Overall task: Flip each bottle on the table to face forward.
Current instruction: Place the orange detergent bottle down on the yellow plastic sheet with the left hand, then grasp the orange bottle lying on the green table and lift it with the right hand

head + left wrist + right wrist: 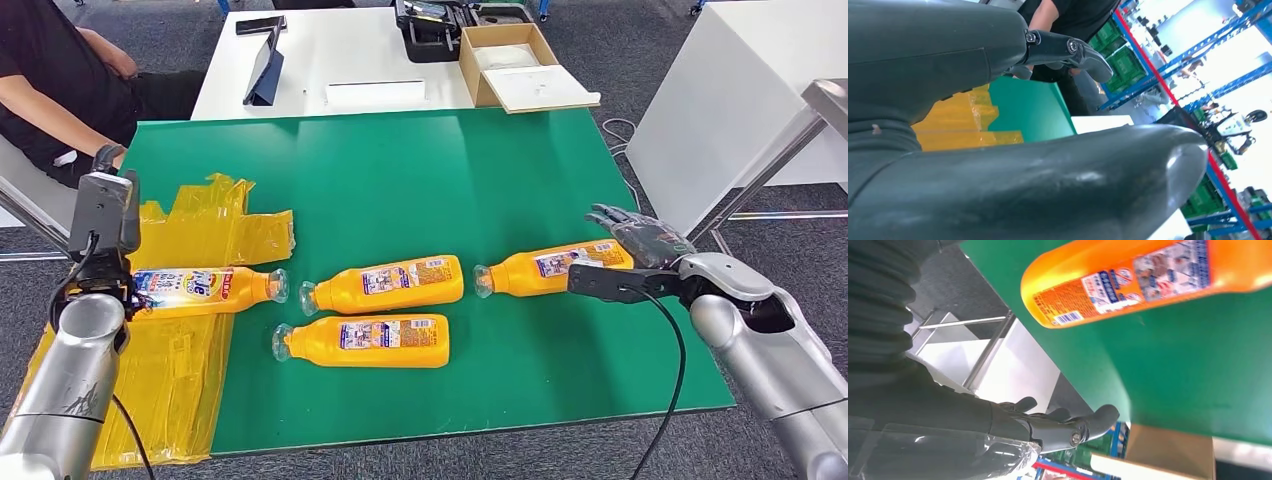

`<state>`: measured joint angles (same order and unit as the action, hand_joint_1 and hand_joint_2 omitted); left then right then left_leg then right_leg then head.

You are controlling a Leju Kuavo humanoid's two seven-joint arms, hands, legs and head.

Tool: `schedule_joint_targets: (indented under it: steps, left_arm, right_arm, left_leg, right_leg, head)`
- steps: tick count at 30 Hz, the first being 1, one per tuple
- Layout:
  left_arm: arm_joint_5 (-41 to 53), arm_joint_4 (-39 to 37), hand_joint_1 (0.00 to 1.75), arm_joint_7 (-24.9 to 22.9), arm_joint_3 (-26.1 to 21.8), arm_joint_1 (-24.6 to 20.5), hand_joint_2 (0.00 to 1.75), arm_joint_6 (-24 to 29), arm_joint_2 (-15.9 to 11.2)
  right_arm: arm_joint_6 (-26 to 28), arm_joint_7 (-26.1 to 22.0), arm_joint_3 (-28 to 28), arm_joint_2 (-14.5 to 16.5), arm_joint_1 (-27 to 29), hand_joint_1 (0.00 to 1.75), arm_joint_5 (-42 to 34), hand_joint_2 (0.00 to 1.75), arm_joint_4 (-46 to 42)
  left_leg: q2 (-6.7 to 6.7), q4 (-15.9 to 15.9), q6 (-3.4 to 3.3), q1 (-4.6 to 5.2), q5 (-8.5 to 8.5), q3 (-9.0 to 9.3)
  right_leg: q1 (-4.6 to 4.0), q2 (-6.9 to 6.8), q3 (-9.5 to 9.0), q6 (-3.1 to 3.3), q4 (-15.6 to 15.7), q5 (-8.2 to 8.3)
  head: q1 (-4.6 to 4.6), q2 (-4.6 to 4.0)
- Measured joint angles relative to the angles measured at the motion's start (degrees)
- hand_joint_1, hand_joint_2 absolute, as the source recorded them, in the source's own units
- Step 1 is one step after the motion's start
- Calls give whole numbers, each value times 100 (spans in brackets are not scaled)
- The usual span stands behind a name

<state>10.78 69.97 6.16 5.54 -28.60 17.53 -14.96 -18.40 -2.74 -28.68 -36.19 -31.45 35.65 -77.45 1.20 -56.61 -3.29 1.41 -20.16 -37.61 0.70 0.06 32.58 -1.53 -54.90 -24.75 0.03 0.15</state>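
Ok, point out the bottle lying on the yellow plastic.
The leftmost bottle, beside the left hand: it rests on the yellow plastic sheet, while the other three lie on bare green mat.

Left arm raised at the left side, its hand [103, 215] upright with fingers apart, holding nothing; right arm reaches in from the right, its hand [640, 238] empty, fingers spread forward.

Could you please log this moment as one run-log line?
bottles: four lying on green table | right hand: open by rightmost bottle | left hand: open
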Motion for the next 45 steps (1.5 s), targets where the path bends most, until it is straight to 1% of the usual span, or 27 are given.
schedule_joint_targets:
  steps: [4, 9, 15, 19, 23, 30, 37, 45]
  left_arm:
    - [-167, 47, 0, 87, 25, 8, 0, 146, -97]
    - [-288, 88, 0, 124, 82, 8, 0, 279, -150]
    - [-518, 97, 0, 309, 142, -11, 0, 418, -157]
    - [-585, 81, 0, 354, 254, -102, 0, 434, -157]
    - [-628, 50, 0, 364, 365, -186, 0, 447, -157]
    - [-670, 21, 0, 380, 455, -240, 0, 477, -157]
    - [-842, -15, 0, 385, 538, -264, 0, 525, -157]
    - [-890, -19, 0, 350, 607, -264, 0, 529, -157]
  right_arm:
    - [-29, -76, -414, -69, -339, 0, 73, 175, 377]
    - [-41, -110, -933, -32, -742, 0, 249, 175, 822]
    - [-30, -191, -1503, 232, -1208, 0, 436, 175, 1459]
    - [-10, -205, -1766, 453, -1391, 0, 510, 175, 1850]
    - [27, -228, -1914, 612, -1452, 0, 517, 175, 2142]
    - [41, -249, -2083, 731, -1520, 0, 545, 175, 2408]
    - [250, -139, -2231, 829, -1462, 0, 1014, 175, 2761]
    - [489, 55, -2248, 838, -1253, 0, 1380, 175, 2979]
  left_leg:
    - [0, 0, 0, -1, 0, 0]
    - [0, 0, -1, -1, 0, -1]
    - [0, 0, -3, -1, 2, 0]
    - [3, 0, -5, -1, 4, 0]
    - [2, 0, -5, 0, 4, 0]
    - [2, -1, -5, 0, 4, 0]
    - [2, -1, -5, -1, 4, 1]
    - [0, -1, -5, 0, 4, 3]
  right_leg:
    - [-1, 0, 0, 0, 0, 0]
    - [-2, 0, -1, 0, -1, 0]
    - [-2, -1, 0, 0, -1, 0]
    - [-2, -4, -1, 0, -1, 0]
    - [-2, -3, -1, 0, -1, 0]
    - [-2, -3, 0, 0, -1, 0]
    - [-1, -3, 1, 0, -1, 0]
    - [1, -2, 1, 0, 0, 0]
  head:
    - [1, 0]
    - [1, 0]
    - [1, 0]
    - [1, 0]
    - [2, 0]
    - [1, 0]
    - [1, 0]
    - [1, 0]
